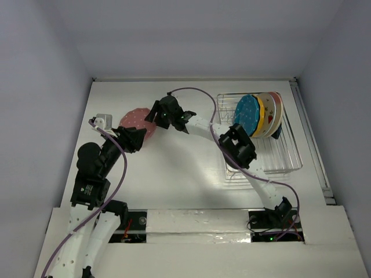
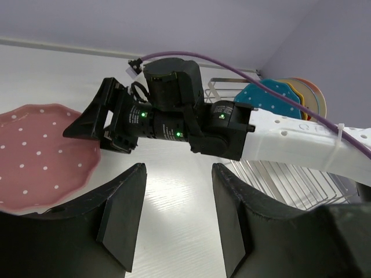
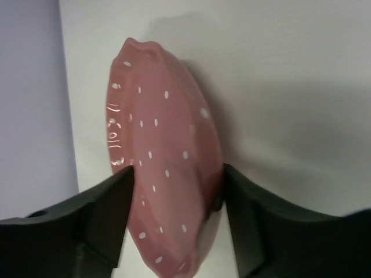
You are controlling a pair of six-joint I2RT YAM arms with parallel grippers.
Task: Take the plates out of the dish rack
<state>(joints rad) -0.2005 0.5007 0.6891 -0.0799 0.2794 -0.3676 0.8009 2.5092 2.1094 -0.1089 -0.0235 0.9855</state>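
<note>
From above, the rack [image 1: 287,153] sits at the right of the table [image 1: 174,174]. The teal plate [image 1: 246,113] stands upright in it, with the orange plate [image 1: 261,117] and a cream plate [image 1: 273,110] close behind. The red plate [image 1: 134,120] is out of the rack, at the far left of the table. The right arm reaches across, and the right claw [image 1: 152,117] is at the red plate's right edge. The left claw [image 1: 134,139] is just on the near side of the red plate.

In the left wrist view, the left claw [image 2: 177,214] is wide apart and holds nothing. Ahead of it, the right claw [image 2: 87,124] meets the rim of the red plate [image 2: 35,162], which looks low and nearly flat on the table. The teal plate [image 2: 266,95] and the rack [image 2: 278,182] show behind the right arm.

In the right wrist view, the right claw [image 3: 177,191] is open around the red plate [image 3: 162,145]. Its dotted face shows between the wide-apart fingers, with the white table beyond.
</note>
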